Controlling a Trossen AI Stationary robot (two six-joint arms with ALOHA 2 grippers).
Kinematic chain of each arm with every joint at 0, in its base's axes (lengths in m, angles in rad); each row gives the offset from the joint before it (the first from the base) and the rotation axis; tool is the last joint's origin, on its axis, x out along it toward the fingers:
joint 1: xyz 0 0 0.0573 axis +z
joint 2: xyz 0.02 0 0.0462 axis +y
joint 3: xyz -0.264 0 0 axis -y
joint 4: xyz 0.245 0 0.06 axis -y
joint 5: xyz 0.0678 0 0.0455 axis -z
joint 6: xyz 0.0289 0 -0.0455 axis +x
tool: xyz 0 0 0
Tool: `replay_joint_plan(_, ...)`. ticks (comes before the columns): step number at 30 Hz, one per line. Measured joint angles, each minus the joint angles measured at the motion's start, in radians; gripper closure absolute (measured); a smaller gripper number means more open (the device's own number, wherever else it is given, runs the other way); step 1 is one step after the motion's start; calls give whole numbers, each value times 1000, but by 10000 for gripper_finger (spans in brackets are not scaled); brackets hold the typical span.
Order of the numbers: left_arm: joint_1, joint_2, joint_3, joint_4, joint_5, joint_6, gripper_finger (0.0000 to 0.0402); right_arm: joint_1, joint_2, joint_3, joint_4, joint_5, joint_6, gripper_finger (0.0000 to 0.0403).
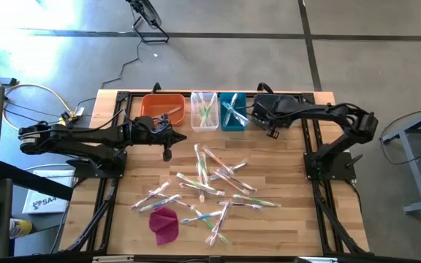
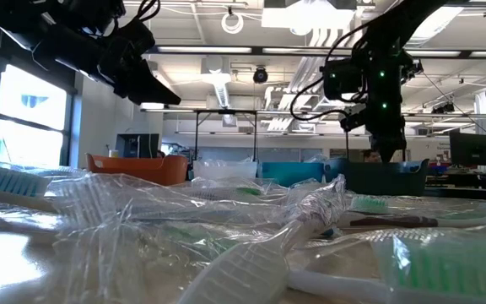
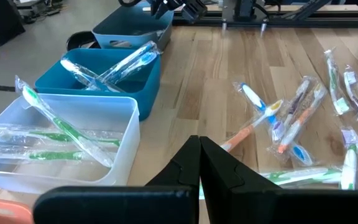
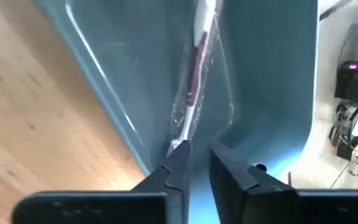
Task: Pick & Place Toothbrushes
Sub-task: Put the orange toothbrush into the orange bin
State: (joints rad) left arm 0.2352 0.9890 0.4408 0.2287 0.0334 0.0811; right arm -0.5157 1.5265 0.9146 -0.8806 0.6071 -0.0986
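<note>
Several wrapped toothbrushes (image 1: 214,186) lie scattered on the wooden table's middle. My left gripper (image 3: 199,149) is shut and holds nothing. It hovers above the table just in front of the orange bin (image 1: 163,108), left of the pile. My right gripper (image 4: 199,155) hangs slanting down inside the dark blue bin (image 1: 269,109) at the far side, its fingers a narrow gap apart with nothing between them. A wrapped toothbrush with a dark purple handle (image 4: 194,68) lies on that bin's floor, stretching away from the fingertips. My right gripper stands with one fingertip (image 4: 178,163) right at the near end of the purple toothbrush's wrapper (image 4: 178,146). I cannot tell whether the two touch. The toothbrush rests on the bin's floor, not between the fingers.
Four bins stand in a row at the far edge: orange, clear (image 3: 61,143) with green brushes, teal (image 3: 104,78) with blue brushes, and the dark blue one (image 3: 132,31). A magenta cloth lump (image 1: 165,223) lies near the front left of the pile.
</note>
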Motion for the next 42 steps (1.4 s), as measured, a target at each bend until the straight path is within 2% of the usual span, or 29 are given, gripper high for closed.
replay_joint_plan(4,0,0,0,0,0,0,402,48,-25,1,-8,0,51,395)
replay_joint_plan(10,0,0,0,0,0,0,402,156,-38,47,-132,-10,272,397)
replay_joint_plan(12,0,0,0,0,0,0,402,201,-37,56,-156,-40,337,399)
replay_joint_plan(15,0,0,0,0,0,0,402,265,-37,58,-136,-141,401,399)
replay_joint_plan(21,0,0,0,0,0,0,402,380,-37,58,3,-354,472,400)
replay_joint_plan(31,0,0,0,0,0,0,402,507,-37,58,348,-513,470,399)
replay_joint_plan(38,0,0,0,0,0,0,402,557,-37,58,468,-519,469,399)
replay_joint_plan(42,0,0,0,0,0,0,402,583,-37,58,469,-437,469,399)
